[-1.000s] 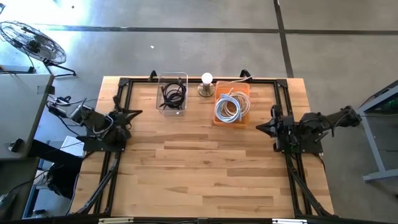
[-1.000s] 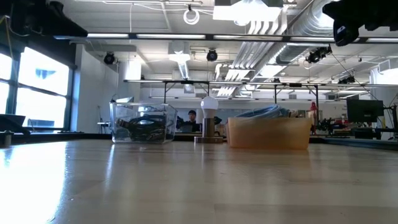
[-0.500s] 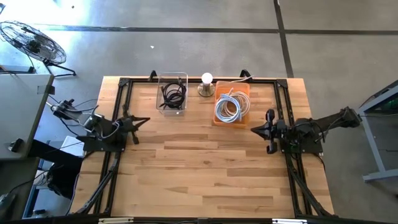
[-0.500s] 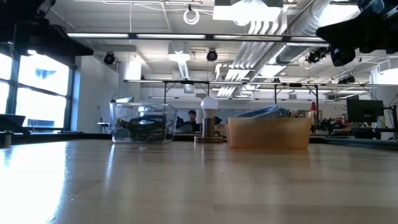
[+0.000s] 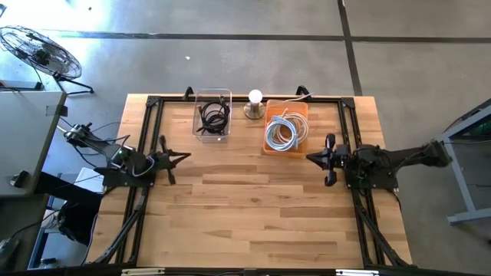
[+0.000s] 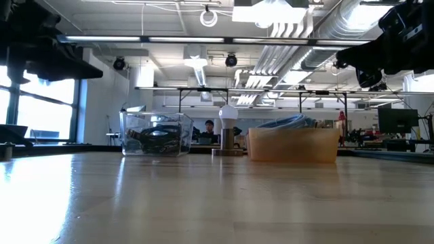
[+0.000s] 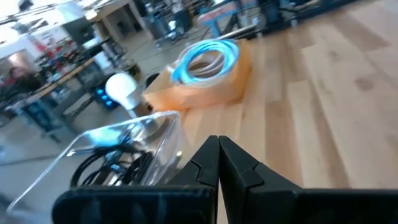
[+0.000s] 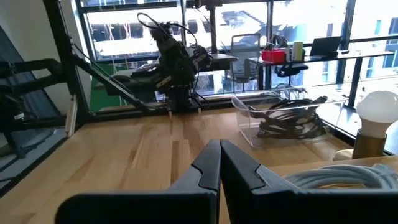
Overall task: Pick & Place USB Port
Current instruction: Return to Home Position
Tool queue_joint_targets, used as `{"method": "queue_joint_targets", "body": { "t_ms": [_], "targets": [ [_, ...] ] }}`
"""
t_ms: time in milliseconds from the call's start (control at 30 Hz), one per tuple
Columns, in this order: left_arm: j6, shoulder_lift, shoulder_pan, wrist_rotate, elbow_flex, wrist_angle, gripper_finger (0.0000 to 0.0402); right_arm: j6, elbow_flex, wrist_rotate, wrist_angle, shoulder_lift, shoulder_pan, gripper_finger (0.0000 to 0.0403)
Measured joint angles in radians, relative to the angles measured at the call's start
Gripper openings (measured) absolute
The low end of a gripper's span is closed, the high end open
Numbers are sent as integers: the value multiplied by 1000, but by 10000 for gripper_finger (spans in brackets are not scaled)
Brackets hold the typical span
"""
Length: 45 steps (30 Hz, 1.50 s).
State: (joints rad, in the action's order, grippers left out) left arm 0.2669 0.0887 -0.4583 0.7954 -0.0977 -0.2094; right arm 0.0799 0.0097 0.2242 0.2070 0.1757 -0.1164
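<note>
A clear box (image 5: 212,115) with coiled black cables (image 8: 292,121) stands at the far middle of the table. To its right stand a white bulb on a round base (image 5: 255,103) and an orange box (image 5: 285,130) with a coiled pale cable (image 7: 205,56). My left gripper (image 5: 186,156) is shut and empty above the table, near and left of the clear box; its shut fingers show in the left wrist view (image 7: 217,149). My right gripper (image 5: 309,159) is shut and empty, near and right of the orange box; its shut fingers show in the right wrist view (image 8: 219,152).
A black frame (image 5: 153,103) runs along the table's far edge and both sides, under the arm bases. Bare wood (image 5: 245,207) fills the table's middle and near part. A standing fan (image 5: 38,50) and a grey cabinet (image 5: 23,130) are beyond the left edge.
Both arms have reached out from their bases toward the table's middle: my left gripper has gone toward the right edge and a little nearer, my right gripper toward the left edge. In the low view both have come down. The boxes and the bulb have stayed put.
</note>
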Motion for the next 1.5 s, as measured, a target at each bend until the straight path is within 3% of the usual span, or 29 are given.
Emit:
{"method": "queue_joint_targets", "body": {
  "t_ms": [400, 633, 867, 1067, 1233, 1500],
  "targets": [
    [131, 1, 0, -131, 12, 38, 0, -55, 0, -85, 9, 0, 93, 0],
    [187, 1, 0, -135, 13, 38, 0, -81, 0, -127, -2, 0, 118, 0],
    [207, 1, 0, -277, 23, 65, 0, -63, 0, -87, -23, 1, 118, 0],
    [265, 1, 7, -366, 61, 197, 0, -85, 0, -3, -17, 1, 118, 0],
    [288, 2, 115, -540, 87, 244, 0, -82, 0, 78, -45, 1, 118, 0],
    [257, 8, 406, -874, 88, 222, 0, -38, 0, 184, -98, 2, 118, 0]
  ]
}}
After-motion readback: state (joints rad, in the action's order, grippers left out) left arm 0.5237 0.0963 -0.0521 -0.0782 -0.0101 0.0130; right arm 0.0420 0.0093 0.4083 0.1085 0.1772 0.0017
